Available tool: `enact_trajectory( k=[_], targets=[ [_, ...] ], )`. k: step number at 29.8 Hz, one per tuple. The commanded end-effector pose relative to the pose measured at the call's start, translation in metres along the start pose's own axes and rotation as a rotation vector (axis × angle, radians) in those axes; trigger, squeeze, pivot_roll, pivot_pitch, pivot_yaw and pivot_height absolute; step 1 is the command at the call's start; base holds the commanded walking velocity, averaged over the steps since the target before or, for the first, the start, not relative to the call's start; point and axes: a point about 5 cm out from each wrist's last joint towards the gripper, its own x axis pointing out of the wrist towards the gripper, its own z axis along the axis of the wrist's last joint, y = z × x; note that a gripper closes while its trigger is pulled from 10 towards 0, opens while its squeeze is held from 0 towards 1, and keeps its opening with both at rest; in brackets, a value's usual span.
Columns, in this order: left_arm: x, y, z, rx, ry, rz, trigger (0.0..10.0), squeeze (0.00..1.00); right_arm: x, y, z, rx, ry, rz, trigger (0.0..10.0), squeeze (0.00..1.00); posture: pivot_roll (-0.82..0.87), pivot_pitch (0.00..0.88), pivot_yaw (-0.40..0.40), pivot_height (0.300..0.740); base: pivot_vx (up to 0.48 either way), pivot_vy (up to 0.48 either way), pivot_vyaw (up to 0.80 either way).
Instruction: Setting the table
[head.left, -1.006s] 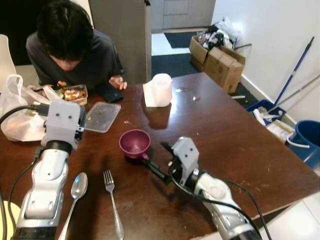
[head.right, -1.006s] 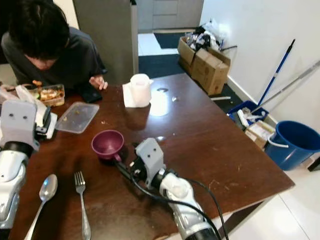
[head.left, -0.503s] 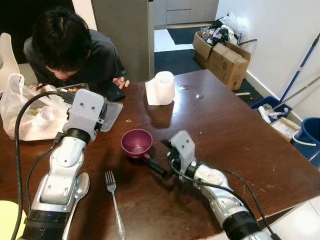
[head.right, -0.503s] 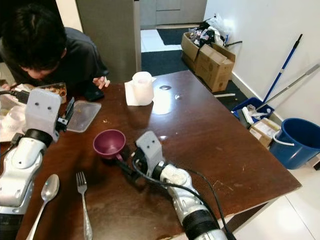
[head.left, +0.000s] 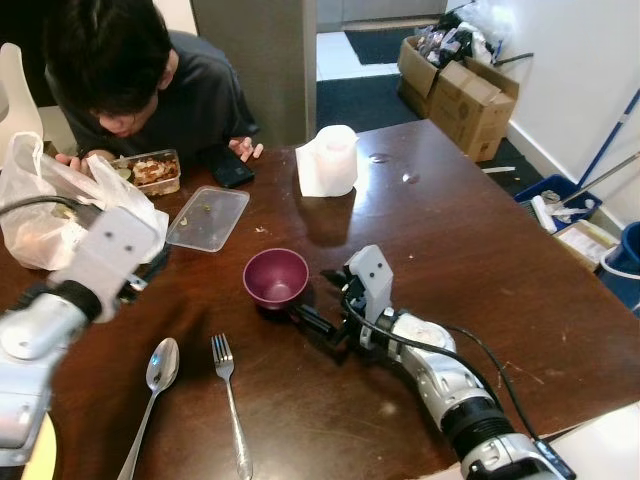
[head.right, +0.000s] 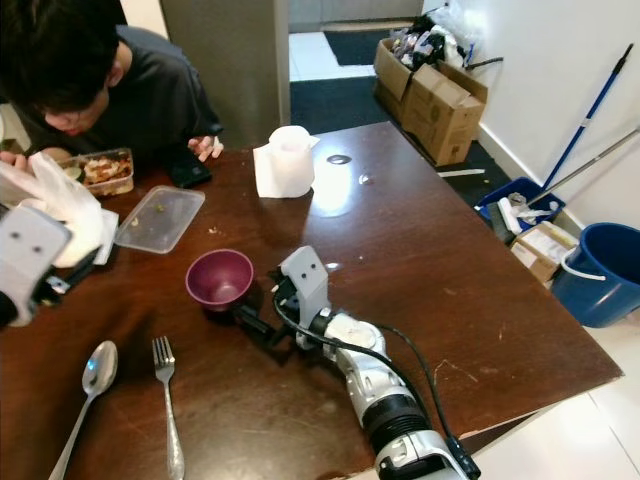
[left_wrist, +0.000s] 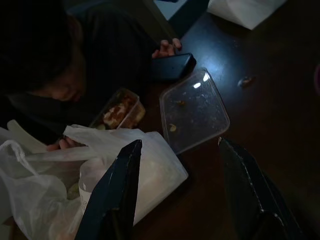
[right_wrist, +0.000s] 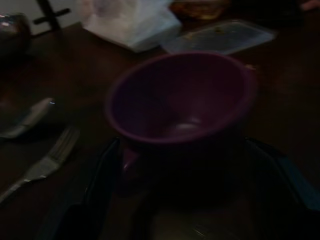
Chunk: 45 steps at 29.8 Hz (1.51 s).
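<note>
Sitting at the far side of a dark table, a person bends over a food box. Beyond the left pincer, fingers spread and empty, lie a white bag and clear lid. The right pincer rests open just before the purple bowl, one finger on either side; fork and spoon lie to its left.

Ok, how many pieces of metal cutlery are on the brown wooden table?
2: a silver metal spoon near the table's front edge, and a silver metal fork just to its right. More may be hidden behind the white plastic bag.
</note>
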Motion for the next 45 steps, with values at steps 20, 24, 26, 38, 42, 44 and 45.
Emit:
enact_trajectory(
  k=[20, 24, 26, 38, 42, 44, 45],
  targets=[
    [-0.016, 0.001, 0.001, -0.026, 0.04, -0.038, 10.0, 0.0, 0.002, -0.033, 0.015, -0.126, -0.029, -0.28, 0.0, 0.0, 0.25, 0.127, 0.118, 0.74, 0.0, 0.0, 0.0],
    [-0.014, -0.002, 0.001, -0.035, 0.041, -0.04, 10.0, 0.0, 0.001, -0.036, 0.019, -0.138, -0.056, -0.296, 0.0, 0.0, 0.24, 0.121, 0.118, 0.74, 0.0, 0.0, 0.0],
    [-0.013, -0.006, 0.0, -0.048, 0.039, -0.044, 10.0, 0.0, 0.0, -0.037, 0.027, -0.155, -0.099, -0.302, 0.0, 0.0, 0.22, 0.107, 0.116, 0.74, 0.0, 0.0, 0.0],
    [-0.001, -0.02, -0.002, -0.082, 0.019, -0.049, 10.0, 0.0, -0.01, -0.026, 0.035, -0.247, -0.158, -0.22, 10.0, 0.0, 0.17, 0.059, 0.112, 0.74, 0.0, 0.0, 0.0],
    [0.002, -0.02, -0.002, -0.085, 0.014, -0.04, 10.0, 0.0, -0.013, -0.029, 0.029, -0.269, -0.124, -0.226, 10.0, 0.0, 0.17, 0.054, 0.108, 0.74, 0.0, 0.0, 0.0],
    [0.003, -0.02, -0.001, -0.087, 0.011, -0.033, 10.0, 0.0, -0.012, -0.031, 0.03, -0.258, -0.126, -0.237, 10.0, 0.0, 0.17, 0.052, 0.106, 0.74, 0.0, 0.0, 0.0],
    [0.003, -0.02, -0.001, -0.089, 0.007, -0.022, 10.0, 0.0, -0.011, -0.033, 0.033, -0.249, -0.135, -0.246, 10.0, 0.0, 0.18, 0.05, 0.103, 0.74, 0.0, 0.0, 0.0]
  ],
)
